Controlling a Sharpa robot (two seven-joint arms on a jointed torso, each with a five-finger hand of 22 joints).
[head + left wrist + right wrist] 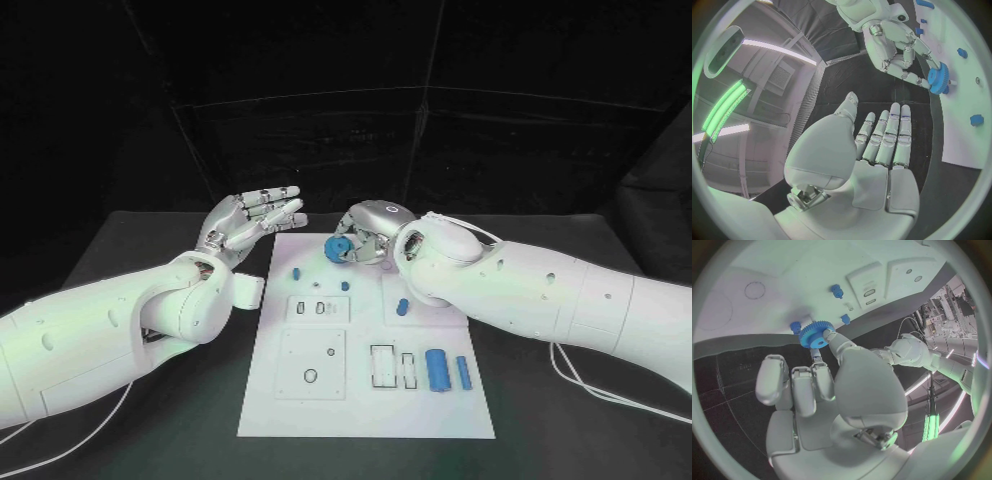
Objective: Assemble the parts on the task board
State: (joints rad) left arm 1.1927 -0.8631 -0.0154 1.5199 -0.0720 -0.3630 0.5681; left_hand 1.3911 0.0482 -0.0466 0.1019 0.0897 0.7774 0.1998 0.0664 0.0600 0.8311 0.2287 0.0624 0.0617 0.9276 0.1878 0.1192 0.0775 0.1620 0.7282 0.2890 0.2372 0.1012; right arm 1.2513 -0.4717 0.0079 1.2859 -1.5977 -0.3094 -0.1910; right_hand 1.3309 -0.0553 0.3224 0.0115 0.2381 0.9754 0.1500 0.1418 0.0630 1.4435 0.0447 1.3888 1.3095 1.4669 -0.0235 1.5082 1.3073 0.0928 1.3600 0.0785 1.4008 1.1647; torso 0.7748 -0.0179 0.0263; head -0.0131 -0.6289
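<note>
The white task board [368, 400] lies in the middle of the black table. My right hand [372, 230] is over the board's far end and pinches a blue gear [339, 248] [815, 334] [939, 78] between its fingertips, close above the board. My left hand [251, 220] [879, 145] is raised beside the board's far left corner, fingers straight and apart, holding nothing. Small blue pegs [296, 272] [345, 285] stand on the board near the gear. Two blue cylinders [436, 370] [463, 372] lie at the board's near right, and another blue part [402, 306] lies further up.
The board carries raised white plates with slots and holes [313, 362] [319, 309] and rectangular recesses [384, 366]. Thin white cables [577, 385] trail on the table under my right arm. Black table surface [159, 240] surrounds the board.
</note>
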